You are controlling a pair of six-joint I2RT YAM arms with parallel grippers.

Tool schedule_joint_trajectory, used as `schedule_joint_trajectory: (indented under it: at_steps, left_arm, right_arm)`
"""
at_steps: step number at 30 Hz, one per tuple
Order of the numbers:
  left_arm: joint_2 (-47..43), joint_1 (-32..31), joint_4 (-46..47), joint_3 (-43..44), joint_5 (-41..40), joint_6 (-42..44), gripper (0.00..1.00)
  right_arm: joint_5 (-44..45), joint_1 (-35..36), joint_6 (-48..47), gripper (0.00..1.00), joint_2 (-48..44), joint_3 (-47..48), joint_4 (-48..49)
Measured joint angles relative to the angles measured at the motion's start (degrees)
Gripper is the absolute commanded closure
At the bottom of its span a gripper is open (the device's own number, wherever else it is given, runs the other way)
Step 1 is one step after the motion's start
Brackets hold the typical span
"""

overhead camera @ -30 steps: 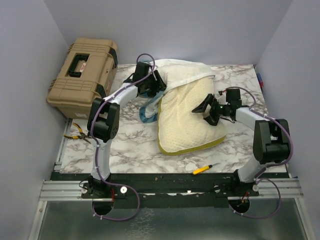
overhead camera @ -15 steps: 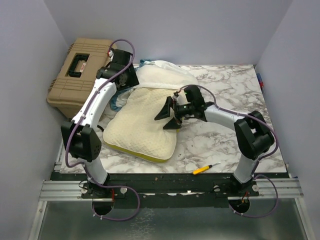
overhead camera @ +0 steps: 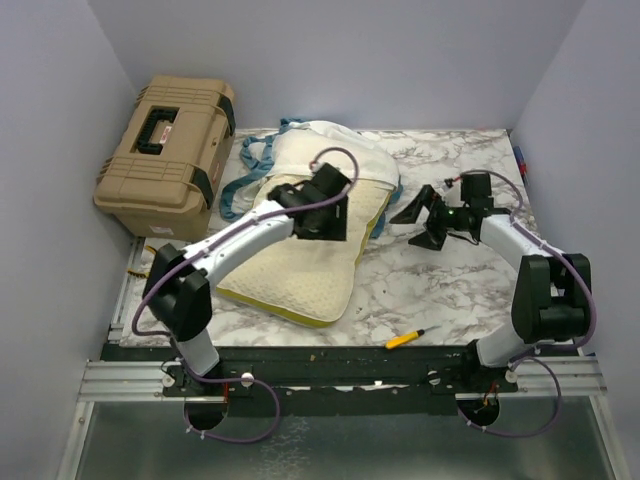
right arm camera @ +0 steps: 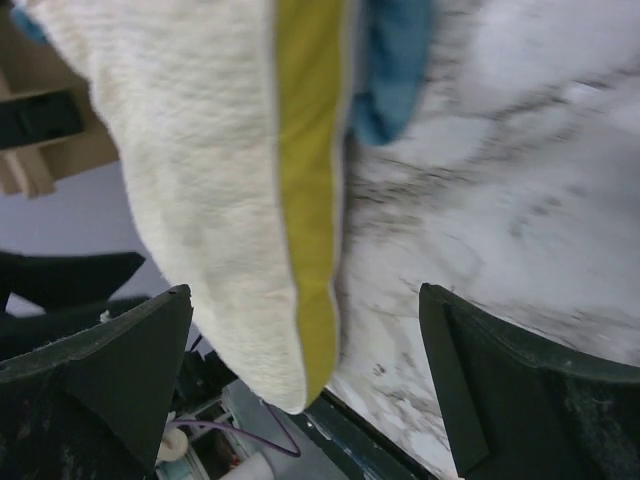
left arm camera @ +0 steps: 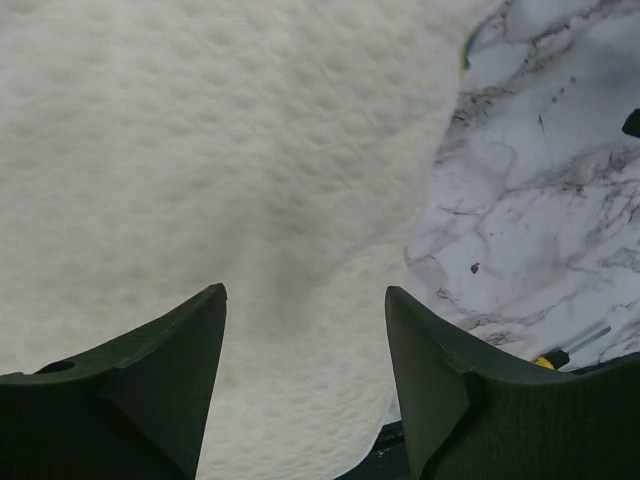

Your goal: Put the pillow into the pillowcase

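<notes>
Starting at the near edge, a yellow screwdriver point(overhead camera: 405, 339) lies on the marble table point(overhead camera: 440, 290). Just beyond, the pillow point(overhead camera: 290, 265) stretches diagonally across left-centre, its mustard band nearest us. The left gripper point(left arm camera: 305, 290) hovers over its middle, fingers apart, nothing between them. The right gripper point(right arm camera: 305, 290) hangs just off the pillow's right side, spread wide and empty. Further back, the pillowcase point(overhead camera: 350, 155) is bunched over the pillow's far end, white inside up. A tan toolbox point(overhead camera: 165, 140) sits far left.

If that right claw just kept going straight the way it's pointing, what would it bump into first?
Probably the pillow, at its yellow-banded edge: the open right gripper faces it. Depth is hard to judge.
</notes>
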Motion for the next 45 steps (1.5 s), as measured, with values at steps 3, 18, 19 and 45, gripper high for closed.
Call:
schedule_joint_trajectory:
  at_steps: [3, 18, 19, 45]
  left_arm:
    - [5.9, -7.7, 0.2, 2.8, -1.5, -0.3, 0.27]
    - [33.1, -21.9, -12.7, 20.8, -26.1, 1.7, 0.59]
    - [33.3, -21.9, -14.0, 20.8, -27.8, 1.6, 0.68]
    - [5.9, -8.1, -11.7, 10.3, -19.2, -1.1, 1.00]
  right_arm:
    - [-0.1, -6.4, -1.5, 0.00, 0.4, -4.7, -2.3]
    - [-0.3, -9.5, -6.8, 0.00, 6.4, -5.7, -3.5]
    - [-0.3, -9.5, -6.9, 0.01, 7.1, -5.2, -3.5]
    - [0.9, 1.7, -0.3, 0.18, 24.9, 11.3, 7.9]
